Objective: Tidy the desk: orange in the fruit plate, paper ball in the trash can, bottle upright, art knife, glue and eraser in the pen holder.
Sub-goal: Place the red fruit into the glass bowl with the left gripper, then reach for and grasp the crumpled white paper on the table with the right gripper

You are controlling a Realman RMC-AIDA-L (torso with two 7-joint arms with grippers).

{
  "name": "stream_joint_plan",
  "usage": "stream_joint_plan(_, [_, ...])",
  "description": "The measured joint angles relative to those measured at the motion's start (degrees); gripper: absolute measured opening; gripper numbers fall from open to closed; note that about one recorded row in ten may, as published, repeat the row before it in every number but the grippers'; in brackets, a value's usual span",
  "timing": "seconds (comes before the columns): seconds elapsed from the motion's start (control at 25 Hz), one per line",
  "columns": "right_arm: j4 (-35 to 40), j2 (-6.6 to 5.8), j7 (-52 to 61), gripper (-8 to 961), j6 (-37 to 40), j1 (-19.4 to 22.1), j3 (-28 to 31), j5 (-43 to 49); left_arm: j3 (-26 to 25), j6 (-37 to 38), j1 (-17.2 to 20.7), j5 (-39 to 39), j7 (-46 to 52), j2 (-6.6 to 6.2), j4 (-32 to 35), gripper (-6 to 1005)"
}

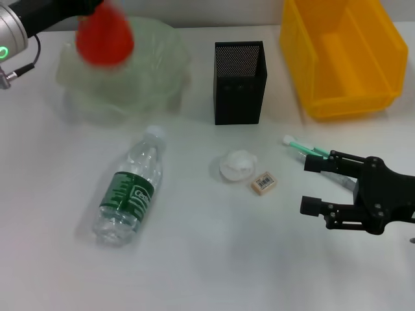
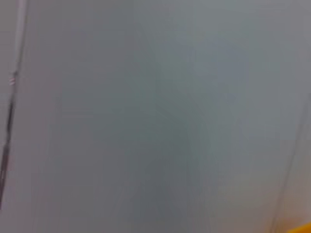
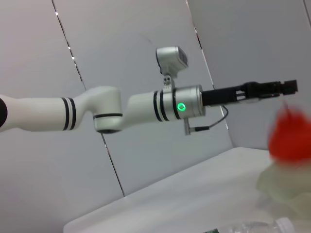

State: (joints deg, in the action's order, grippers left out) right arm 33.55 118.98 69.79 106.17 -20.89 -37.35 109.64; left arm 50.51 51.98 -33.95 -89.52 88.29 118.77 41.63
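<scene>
The orange is a blurred red shape just over the pale-green fruit plate at the back left. In the right wrist view the orange hangs apart below my left gripper, which is open over the plate. The bottle lies on its side. The paper ball and eraser lie mid-table. The glue lies by my open, empty right gripper, which covers most of the art knife. The pen holder and trash can stand behind.
The white tabletop is bare at the front. The left arm reaches across above the table's back left. The left wrist view shows only a blurred grey surface.
</scene>
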Motion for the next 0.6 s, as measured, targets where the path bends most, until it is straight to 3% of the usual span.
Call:
stream_joint_plan(0.12, [-0.8, 0.02, -0.1, 824, -0.5, -0.1, 0.0, -0.1, 0.0, -0.1, -0.2, 0.7, -0.5, -0.14, -1.6, 408])
stream_joint_plan(0.24, [-0.9, 0.02, -0.1, 824, -0.8, -0.1, 0.0, -0.2, -0.3, 5.0, 0.8, 1.1, -0.6, -0.25, -1.3, 463])
stream_joint_plan(0.36, [-0.4, 0.02, 0.3, 824, -0.6, -0.1, 1.1, -0.8, -0.3, 15.3, 2.3, 1.7, -0.6, -1.04, 0.1, 519])
stream_joint_plan(0.48, [2.9, -0.27, 3.3, 824, 2.1, -0.1, 5.3, -1.1, 1.5, 30.5, 3.8, 0.1, -1.3, -3.22, 2.3, 574])
stream_joint_plan(0.52, [8.9, -0.24, 9.0, 824, 4.9, -0.3, 9.0, -1.1, 2.3, 39.0, 4.3, -3.2, -3.6, -4.16, 3.4, 592])
stream_joint_plan(0.6, [13.2, -0.18, 12.9, 824, 6.4, -0.5, 10.3, -1.1, 2.4, 42.2, 4.4, -5.5, -4.9, -4.33, 3.8, 681])
